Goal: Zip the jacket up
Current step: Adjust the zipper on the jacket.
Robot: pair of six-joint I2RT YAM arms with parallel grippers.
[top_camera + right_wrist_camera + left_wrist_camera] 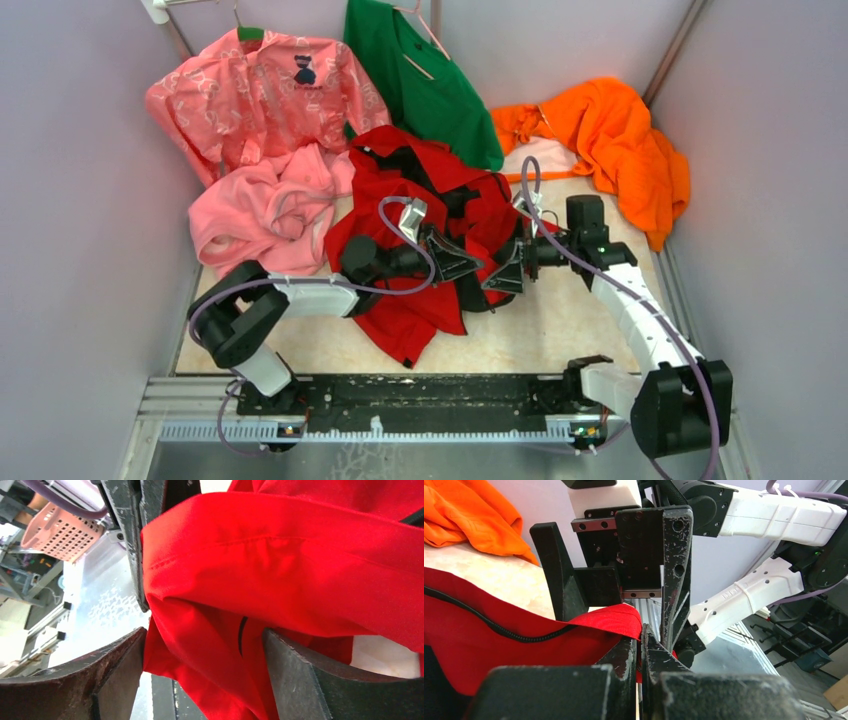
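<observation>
Black rail point(420, 400), red jacket point(410, 315), beige tabletop point(560, 325), lilac walls point(80, 200)

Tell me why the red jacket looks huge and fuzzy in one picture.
Right wrist view: the jacket is very close, so it fills the frame and looks soft; left wrist view: the left fingers blur at the bottom; top view: sharp, evenly lit.

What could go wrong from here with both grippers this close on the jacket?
1. The open right gripper straddles a bunched fold of the jacket; closing may clamp loose layers together.
2. The left gripper pinches only a thin edge, which could slip.
3. Both grippers sit very close and might collide.
</observation>
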